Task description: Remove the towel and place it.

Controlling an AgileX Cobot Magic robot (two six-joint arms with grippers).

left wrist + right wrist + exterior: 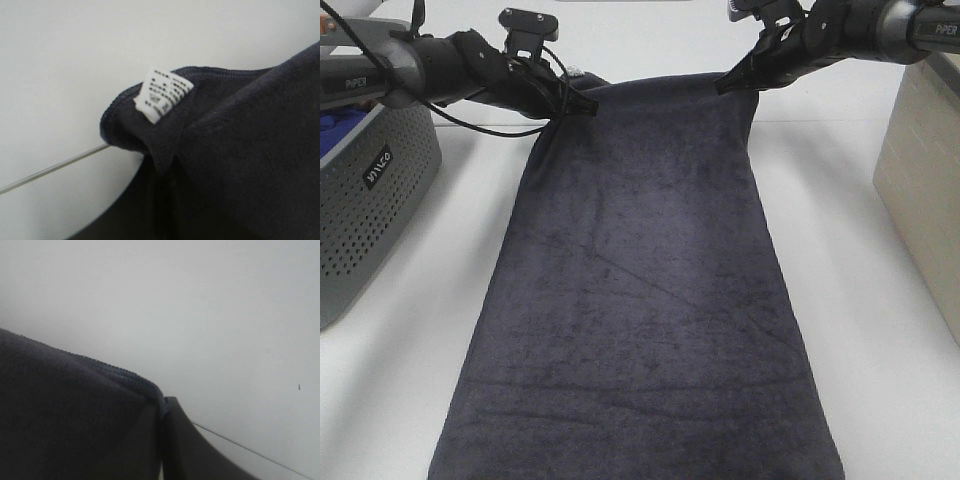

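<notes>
The dark charcoal-grey towel (640,300) hangs stretched between my two grippers and spreads down over the white table toward the camera. My left gripper (588,103) is shut on the towel's far left corner. In the left wrist view the towel corner (230,150) shows its small white tag (162,94); the fingers are hidden under the cloth. My right gripper (728,84) is shut on the far right corner. In the right wrist view the two dark fingers (180,440) pinch the towel's hem (120,372).
A grey perforated basket (370,200) with a blue cloth (340,128) inside stands at the left. A beige box (925,170) stands at the right edge. The white table (880,330) lies bare on both sides of the towel.
</notes>
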